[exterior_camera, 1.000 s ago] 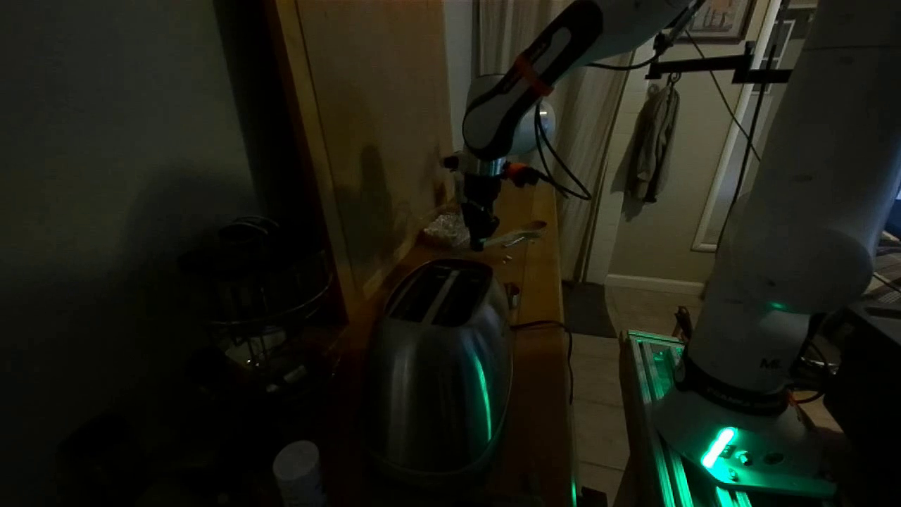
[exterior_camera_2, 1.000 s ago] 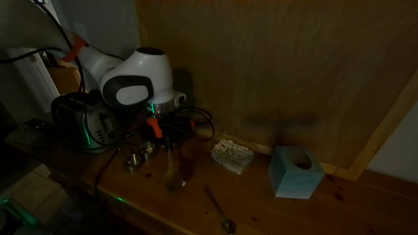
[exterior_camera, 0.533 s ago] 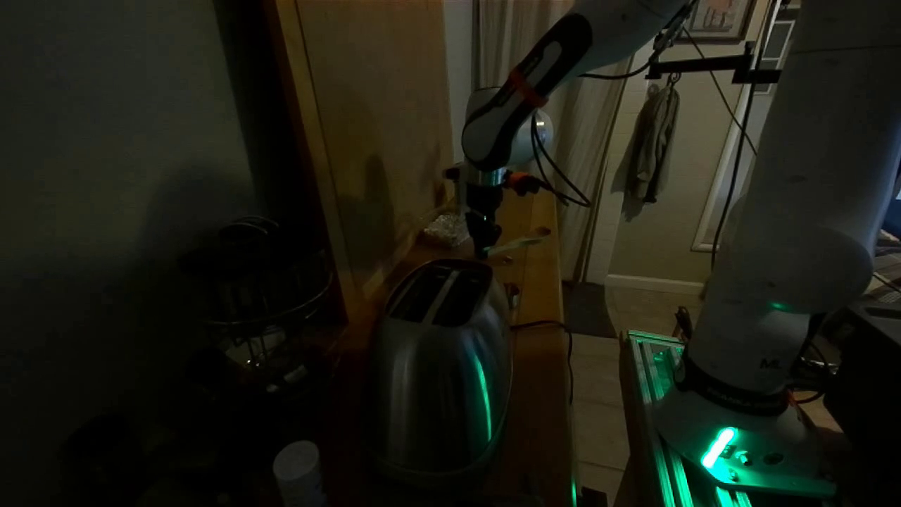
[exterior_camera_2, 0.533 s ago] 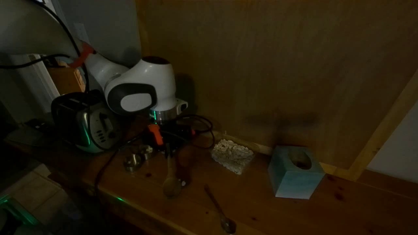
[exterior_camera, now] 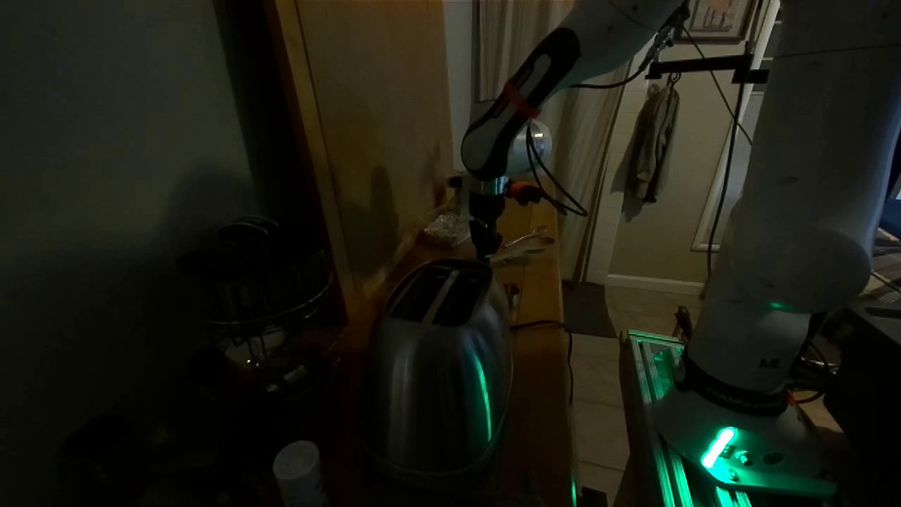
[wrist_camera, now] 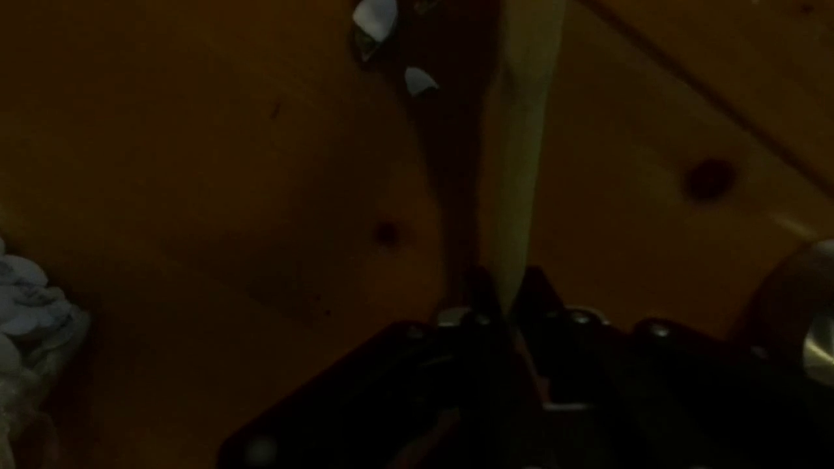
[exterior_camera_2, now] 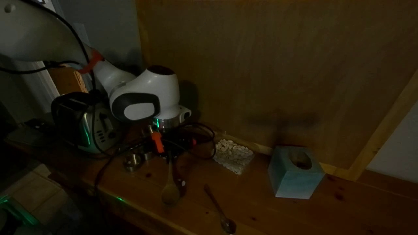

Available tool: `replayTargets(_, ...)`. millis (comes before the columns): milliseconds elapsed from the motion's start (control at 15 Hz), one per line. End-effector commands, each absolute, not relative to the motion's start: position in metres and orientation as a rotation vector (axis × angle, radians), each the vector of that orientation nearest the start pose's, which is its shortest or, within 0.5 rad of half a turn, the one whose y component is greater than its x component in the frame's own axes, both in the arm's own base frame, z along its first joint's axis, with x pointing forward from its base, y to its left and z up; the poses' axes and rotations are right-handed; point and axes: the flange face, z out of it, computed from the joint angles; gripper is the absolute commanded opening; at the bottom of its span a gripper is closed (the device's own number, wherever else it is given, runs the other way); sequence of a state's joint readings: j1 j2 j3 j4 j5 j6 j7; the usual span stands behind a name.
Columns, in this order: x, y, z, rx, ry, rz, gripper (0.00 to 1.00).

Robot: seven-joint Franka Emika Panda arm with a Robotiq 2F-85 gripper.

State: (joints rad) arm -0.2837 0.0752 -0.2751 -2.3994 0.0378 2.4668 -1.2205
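My gripper [wrist_camera: 509, 286] is shut on the thin end of a pale wooden spoon's handle [wrist_camera: 524, 130], one dark finger on either side. In an exterior view the spoon [exterior_camera_2: 170, 194] slopes away from the gripper [exterior_camera_2: 169, 156], its bowl toward the table's front edge. A shadow runs beside the handle in the wrist view; whether the bowl touches the table I cannot tell. Small white chips [wrist_camera: 376, 19] lie on the wood near the handle. Left in the wrist view is a clear pack of pale flat pieces [wrist_camera: 29, 319], also seen in an exterior view as a pack [exterior_camera_2: 233, 156].
A toaster [exterior_camera: 440, 387] stands close to the gripper, its cord trailing over the table edge. Two small metal cups, one nearer the front [exterior_camera_2: 132, 162], sit beside the arm. A darker spoon [exterior_camera_2: 218, 209] and a blue tissue box [exterior_camera_2: 295, 178] are further right. A wooden panel [exterior_camera_2: 277, 81] rises behind.
The arm has come down steadily, bringing the held spoon lower. In an exterior view it has also shifted slightly right. The grip on the handle looks unchanged.
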Motion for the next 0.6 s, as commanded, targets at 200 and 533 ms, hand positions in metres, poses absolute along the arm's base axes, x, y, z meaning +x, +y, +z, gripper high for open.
replayTargets(200, 0.4286, -0.2732, 0.2737, -2.992, -0.906, -0.042, 0.06)
replayTargets(533, 0.4326, -0.2734, 0.2765, -3.0, -0.907, -0.038, 0.5)
